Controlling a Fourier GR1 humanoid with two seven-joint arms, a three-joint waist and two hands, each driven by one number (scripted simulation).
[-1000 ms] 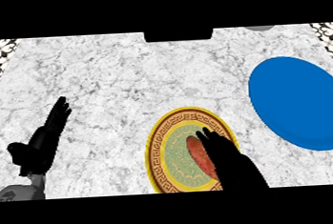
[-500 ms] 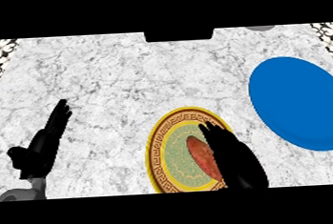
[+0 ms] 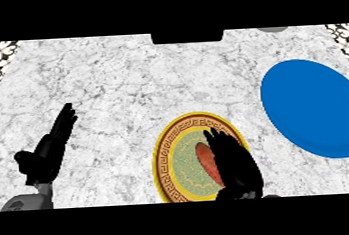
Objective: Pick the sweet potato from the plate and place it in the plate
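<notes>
right hand [image 3: 235, 166]: over the last second I've watched it slide further over the yellow-rimmed plate [image 3: 165, 155]. Now it lies along the right side of the sweet potato [image 3: 206, 159] and covers part of it. Fingers look long and only a bit bent. I can't make out any of them wrapped under it, so I'd call it open, no grip yet.
sweet potato: on the patterned centre of that plate, same spot as a second ago. Only its left edge shows as a reddish strip.
left hand [image 3: 50, 148]: parked at the left edge, fingers straight and up, barely shifted.
blue plate [image 3: 310, 107]: upper right on the marble counter [image 3: 131, 81], well apart from the first plate. That's where it has to go.
my read: approach basically done, closing round it comes next. The lift and carry are still ahead.
</notes>
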